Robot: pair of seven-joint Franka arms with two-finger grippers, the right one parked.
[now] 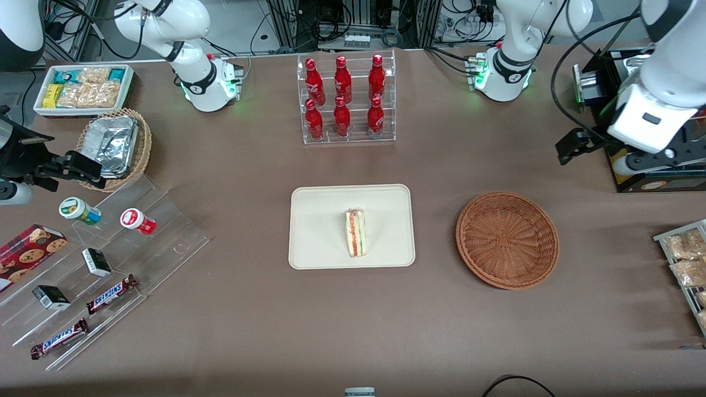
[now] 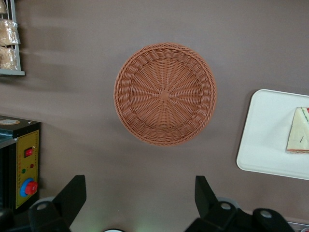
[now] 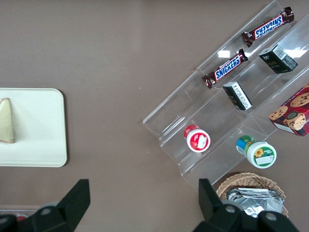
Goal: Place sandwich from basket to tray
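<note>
- The sandwich stands on the tray, near its middle. Its long axis runs from the nearer rim toward the farther rim, and its striped cut edge with orange-red and green layers faces up toward the front camera.
- In the left wrist view the sandwich is cut off by the frame edge, so only a pale bread face and a thin orange strip show; the tray is also only partly in view.
- The basket sits on the brown table beside the tray, toward the working arm's end, apart from it and with nothing in it.
- The gripper hangs high above the table near the basket, toward the working arm's end, with its fingers spread wide and nothing between them.
- In the front view the gripper is hard to pick out against the dark equipment at that end.
- A clear rack of red bottles stands farther from the front camera than the tray.
</note>
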